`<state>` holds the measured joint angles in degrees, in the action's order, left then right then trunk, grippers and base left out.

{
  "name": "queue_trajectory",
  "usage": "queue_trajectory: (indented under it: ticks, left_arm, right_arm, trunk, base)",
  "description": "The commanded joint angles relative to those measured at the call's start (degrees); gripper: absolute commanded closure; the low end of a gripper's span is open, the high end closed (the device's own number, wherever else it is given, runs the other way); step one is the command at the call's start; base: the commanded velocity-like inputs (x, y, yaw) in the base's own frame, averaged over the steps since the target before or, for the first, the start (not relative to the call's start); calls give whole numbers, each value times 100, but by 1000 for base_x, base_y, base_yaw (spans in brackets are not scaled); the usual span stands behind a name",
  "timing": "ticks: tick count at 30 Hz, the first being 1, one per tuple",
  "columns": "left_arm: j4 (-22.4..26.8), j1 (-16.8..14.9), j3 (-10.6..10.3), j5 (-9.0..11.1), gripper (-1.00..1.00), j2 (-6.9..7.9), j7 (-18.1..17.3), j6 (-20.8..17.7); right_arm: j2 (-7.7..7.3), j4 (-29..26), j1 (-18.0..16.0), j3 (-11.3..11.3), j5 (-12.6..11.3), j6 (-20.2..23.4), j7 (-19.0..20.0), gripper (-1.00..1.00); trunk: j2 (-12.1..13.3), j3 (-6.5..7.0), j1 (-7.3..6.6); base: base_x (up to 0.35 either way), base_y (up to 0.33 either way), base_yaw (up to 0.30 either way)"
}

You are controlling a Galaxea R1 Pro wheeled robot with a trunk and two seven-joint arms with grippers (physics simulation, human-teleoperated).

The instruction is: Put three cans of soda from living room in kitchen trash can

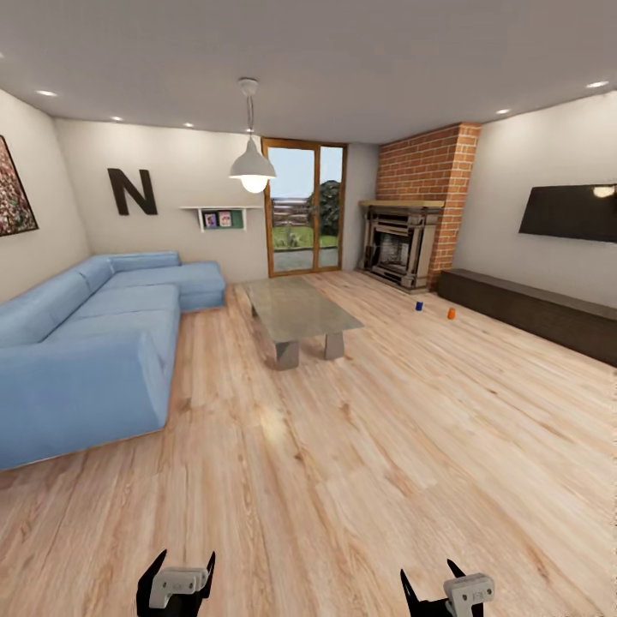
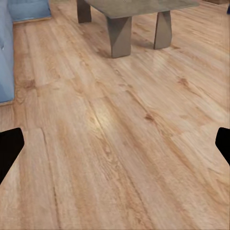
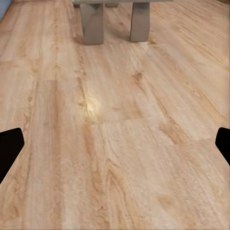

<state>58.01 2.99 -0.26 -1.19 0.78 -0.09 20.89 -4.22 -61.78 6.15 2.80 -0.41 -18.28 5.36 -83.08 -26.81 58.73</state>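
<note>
Two small soda cans stand upright on the wood floor (image 1: 343, 480) of the living room, a dark blue one (image 1: 419, 305) and an orange one (image 1: 451, 314), near each other between the brick fireplace (image 1: 401, 243) and the long dark cabinet (image 1: 531, 310). Only the head view takes in both these cans and the whole grey coffee table (image 1: 300, 313). The left gripper (image 1: 176, 572) and right gripper (image 1: 435, 581) hang empty, fingers spread wide, and their wrist views look along bare planks to the table's legs.

Two cans, a blue can (image 1: 419, 305) and an orange can (image 1: 451, 314), at right of centre on the floor, are too small to show any detail. The sofa (image 1: 86, 343) is cut off at the left edge, the low cabinet (image 1: 531, 308) and the dark wall screen (image 1: 570, 212) at the right. Both grippers, left (image 1: 176, 583) and right (image 1: 446, 591), are cut by the bottom edge.
</note>
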Motion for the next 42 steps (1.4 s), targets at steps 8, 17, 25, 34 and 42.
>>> queue_trajectory:
  ticks: [8,17,25,34,42]
  left_arm:
    - [1,0,0,-4,-100,1,0,2]
    - [0,0,0,-4,-100,-3,0,2]
    - [0,0,0,-4,-100,-3,3,2]
    - [0,0,-3,-4,-100,-5,3,2]
    - [0,0,-5,-4,-100,-6,2,2]
  right_arm:
    - [7,3,0,5,9,0,0,-100]
    - [8,6,0,6,29,0,0,-100]
    - [17,8,0,2,24,2,-4,-100]
    - [13,8,0,5,14,1,-16,-100]
    - [9,18,0,10,21,0,-18,-100]
  trunk:
    - [0,2,0]
    - [0,2,0]
    - [0,2,0]
    - [0,2,0]
    - [0,2,0]
  base:
    - [154,143,-83]
    - [19,15,-7]
    - [1,1,-1]
    - [0,0,0]
    - [0,0,0]
